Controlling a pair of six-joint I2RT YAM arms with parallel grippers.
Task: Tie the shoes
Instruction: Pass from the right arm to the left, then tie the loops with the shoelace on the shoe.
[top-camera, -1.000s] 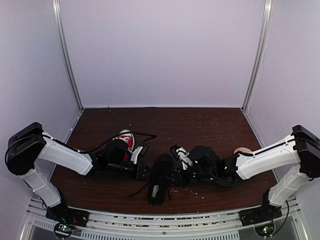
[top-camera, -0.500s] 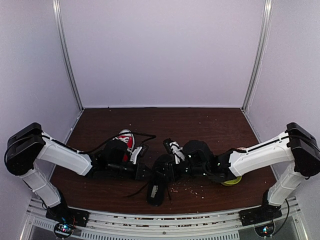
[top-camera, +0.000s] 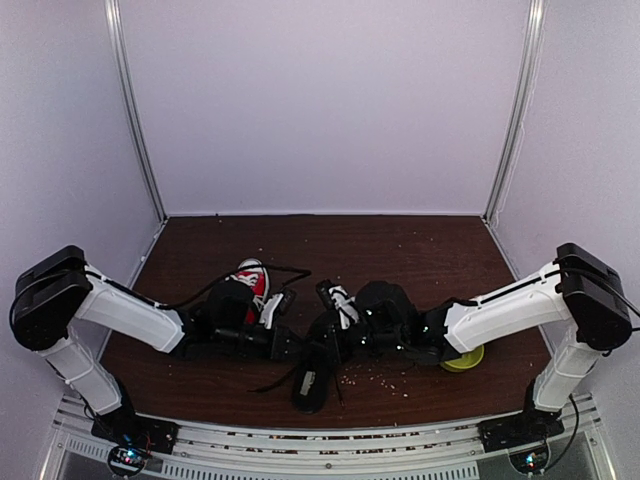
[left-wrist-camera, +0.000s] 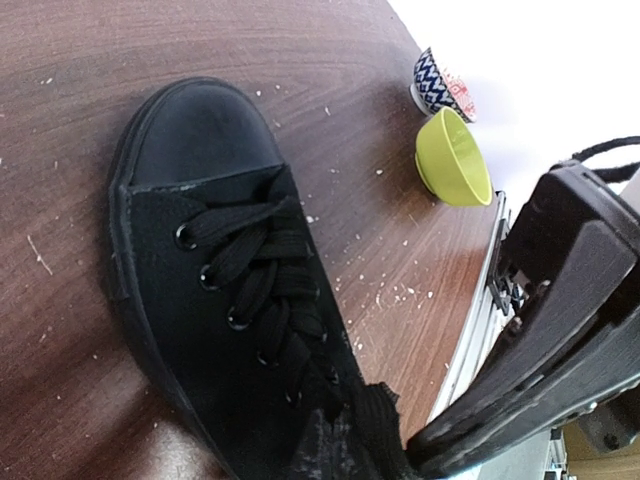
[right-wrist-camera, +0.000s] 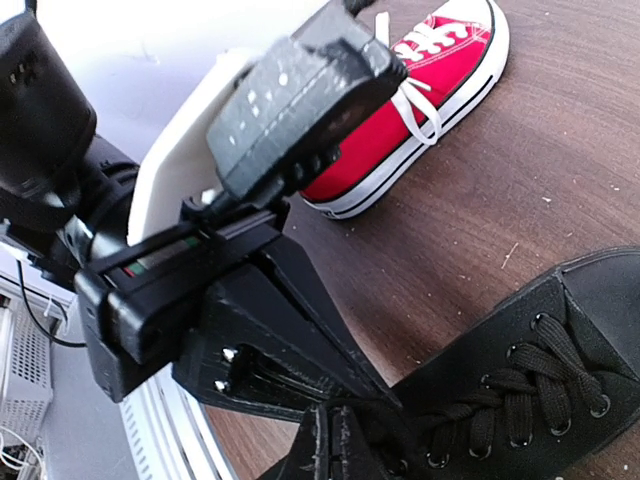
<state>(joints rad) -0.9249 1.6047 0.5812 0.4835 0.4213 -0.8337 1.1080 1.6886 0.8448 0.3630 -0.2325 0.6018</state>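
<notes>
The black shoe (top-camera: 312, 368) lies on the brown table between my two arms, toe toward the back. In the left wrist view its laced top (left-wrist-camera: 250, 290) fills the frame. My left gripper (left-wrist-camera: 335, 435) is shut on a black lace at the shoe's opening. My right gripper (right-wrist-camera: 333, 425) is shut on the same bunch of lace, tip to tip with the left gripper (right-wrist-camera: 290, 340). Seen from above, the left gripper (top-camera: 293, 347) and right gripper (top-camera: 322, 345) meet over the shoe. The red sneaker (top-camera: 252, 280) with white laces (right-wrist-camera: 420, 95) stands behind the left arm, untouched.
A yellow-green bowl (top-camera: 463, 358) sits by the right forearm, and a patterned cup (left-wrist-camera: 438, 85) stands just beyond the bowl (left-wrist-camera: 455, 160). Pale crumbs (top-camera: 375, 375) are scattered on the table. A metal rail (top-camera: 320, 440) runs along the near edge. White walls close in the sides and back.
My right arm has slid left onto the black shoe and its jaws have closed there, uncovering the yellow-green bowl. The left arm has stayed put, still shut.
</notes>
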